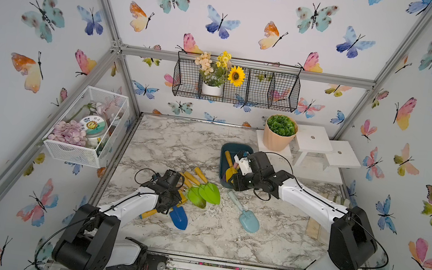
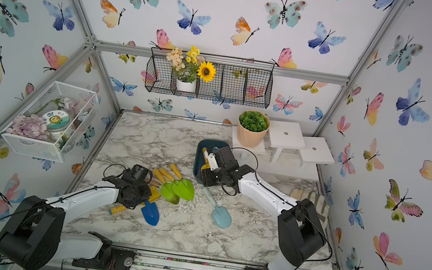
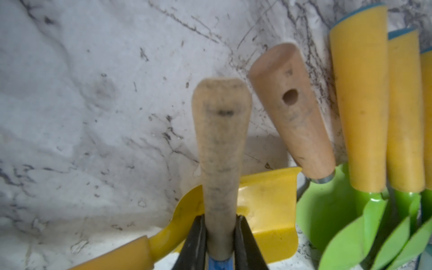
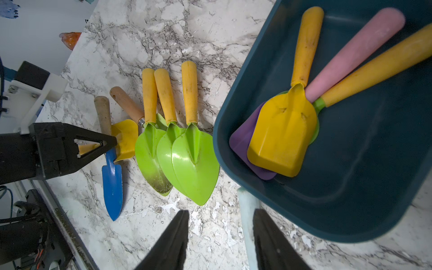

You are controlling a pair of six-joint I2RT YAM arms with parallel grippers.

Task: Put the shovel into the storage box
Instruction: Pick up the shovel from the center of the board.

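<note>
**Left gripper**: jaws drawn in tight on the blue shovel, clamping the base of its pale wooden handle just above the blue neck. The shovel is on the counter, well apart from the storage box, with the blade pointing toward the front edge.

**Right gripper**: jaws partly open and holding nothing. It straddles the handle end of the pale blue shovel. The handle is close against one finger, with a clear gap to the other. This shovel lies on the counter just outside the near end of the box.

**Around the left gripper:**
- A yellow scoop lies under the gripped handle.
- A green trowel with a brown wooden handle is just beside the scoop.
- Three green trowels with yellow handles have overlapping blades and lie between the blue shovel and the box.

**Storage box:** dark teal, at the middle back of the counter. It holds:
- a yellow shovel, on top;
- a purple-bladed shovel with a pink handle;
- a green-bladed one with a yellow handle, partly hidden.

**Other containers:**
- A white wire basket on the side frame holds a jar and artificial flowers.
- A black wire basket on the back wall holds a white pot of flowers.
- A potted plant stands on a white stepped stand behind the box.
</note>
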